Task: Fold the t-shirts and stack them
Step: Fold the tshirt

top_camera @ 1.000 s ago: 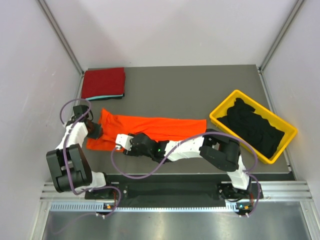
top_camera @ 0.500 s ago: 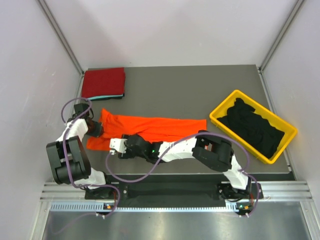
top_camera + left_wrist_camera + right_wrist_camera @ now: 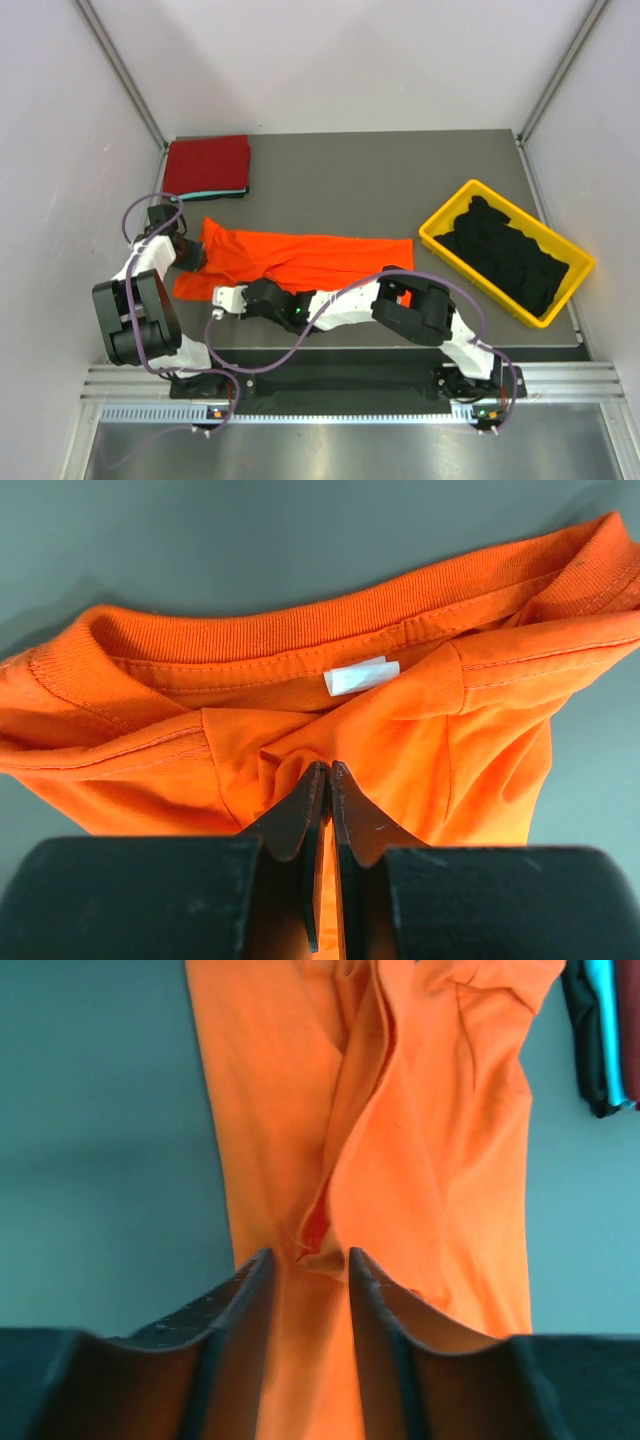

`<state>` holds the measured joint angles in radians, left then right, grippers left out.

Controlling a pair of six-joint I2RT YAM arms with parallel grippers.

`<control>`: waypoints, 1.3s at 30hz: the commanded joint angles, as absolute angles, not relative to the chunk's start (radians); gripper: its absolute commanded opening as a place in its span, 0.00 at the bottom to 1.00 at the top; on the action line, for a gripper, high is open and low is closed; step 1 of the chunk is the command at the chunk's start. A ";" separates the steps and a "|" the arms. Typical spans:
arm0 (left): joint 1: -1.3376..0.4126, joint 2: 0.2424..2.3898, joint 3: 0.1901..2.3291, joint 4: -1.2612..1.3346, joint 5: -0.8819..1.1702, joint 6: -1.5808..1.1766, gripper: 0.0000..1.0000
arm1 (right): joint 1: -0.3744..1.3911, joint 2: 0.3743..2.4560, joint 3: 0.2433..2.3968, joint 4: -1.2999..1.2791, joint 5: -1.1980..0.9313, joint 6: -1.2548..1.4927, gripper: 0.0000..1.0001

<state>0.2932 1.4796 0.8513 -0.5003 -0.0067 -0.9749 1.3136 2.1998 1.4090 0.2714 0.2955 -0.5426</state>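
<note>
The top view gives you the layout. The orange t-shirt (image 3: pixel 320 258) lies as a long, narrow band on the near-left part of the table (image 3: pixel 400 180). Its long axis runs left to right, with the neck end at the left and the other end pointing toward the yellow bin (image 3: pixel 445 207) of black t-shirts (image 3: pixel 500 255). The dark red t-shirt (image 3: pixel 207 163) sits folded in the far-left corner, apart from the orange one, with the edge of the teal t-shirt (image 3: pixel 215 193) showing under it.

Your wrist cameras show what that view hides. On the left wrist, the ribbed collar (image 3: pixel 300 630) and its white label (image 3: pixel 362 677) face the camera. The left gripper (image 3: pixel 328 772) is pressed together, pinching a pleat of orange cloth just below the collar. On the right wrist, the right gripper (image 3: pixel 306 1258) has its jaws spread partway, straddling a raised lengthwise ridge in the shirt. You can't tell whether the fingers touch that ridge. The upper right of that view also shows the stack's edge in black, teal and red layers.
</note>
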 commanded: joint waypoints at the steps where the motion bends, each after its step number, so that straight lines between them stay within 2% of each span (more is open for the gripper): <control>1: 0.291 1.460 0.879 -0.474 -0.014 -0.977 0.10 | 1.321 2.194 1.463 0.338 0.325 -0.558 0.34; 3: 0.293 1.456 0.882 -0.472 -0.020 -0.971 0.10 | 1.315 2.198 1.482 0.325 0.319 -0.558 0.28; 5: 0.291 1.454 0.888 -0.474 -0.026 -0.968 0.10 | 1.312 2.198 1.492 0.315 0.311 -0.558 0.29; 7: 0.291 1.451 0.890 -0.474 -0.028 -0.969 0.10 | 1.309 2.201 1.496 0.308 0.308 -0.555 0.34; 8: 0.291 1.453 0.890 -0.474 -0.026 -0.974 0.10 | 1.308 2.200 1.497 0.305 0.305 -0.554 0.42; 10: 0.293 1.456 0.890 -0.474 -0.022 -0.976 0.10 | 1.310 2.200 1.499 0.299 0.302 -0.548 0.47; 14: 0.291 1.459 0.888 -0.471 -0.020 -0.977 0.10 | 1.304 2.213 1.516 0.285 0.292 -0.532 0.42; 21: 0.291 1.465 0.890 -0.463 -0.017 -0.979 0.10 | 1.301 2.237 1.537 0.270 0.290 -0.532 0.42; 24: 0.291 1.468 0.897 -0.463 -0.020 -0.979 0.10 | 1.296 2.249 1.560 0.253 0.288 -0.532 0.29; 25: 0.291 1.470 0.897 -0.463 -0.021 -0.979 0.10 | 1.296 2.252 1.569 0.252 0.287 -0.532 0.19; 28: 0.291 1.474 0.900 -0.460 -0.026 -0.977 0.10 | 1.290 2.260 1.585 0.241 0.293 -0.529 0.00; 39: 0.291 1.512 0.979 -0.420 -0.006 -0.896 0.14 | 1.229 2.250 1.621 0.183 0.227 -0.420 0.00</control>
